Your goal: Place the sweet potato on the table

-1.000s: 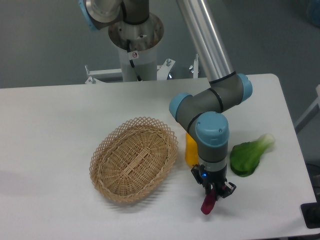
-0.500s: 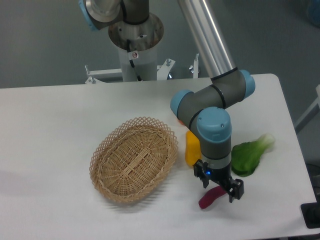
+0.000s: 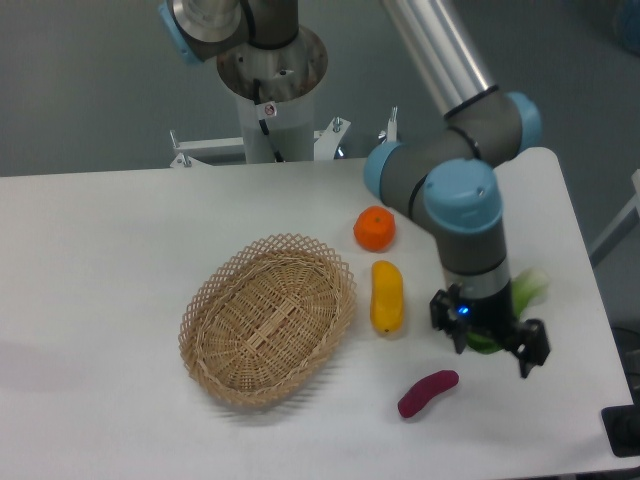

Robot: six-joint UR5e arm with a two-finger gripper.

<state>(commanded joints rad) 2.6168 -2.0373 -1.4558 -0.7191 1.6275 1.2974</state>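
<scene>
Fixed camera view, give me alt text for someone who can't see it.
A purple sweet potato lies on the white table, released, with the robot's open hand raised to its right. Nearby are a wicker basket, a yellow vegetable, an orange and a leafy green.

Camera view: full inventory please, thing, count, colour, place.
sweet potato: 1, magenta-purple, lying on the table near the front edge, free of the fingers
yellow vegetable: 1, yellow, just right of the basket
orange fruit: 1, orange, behind the yellow vegetable
leafy green: 1, green with pale stem, right side, mostly hidden behind the arm
wicker basket: 1, tan, table centre, nothing in it
table: 1, white
robot base: 1, white pedestal, behind the table
gripper: 1, black fingers spread, up and right of the sweet potato
</scene>
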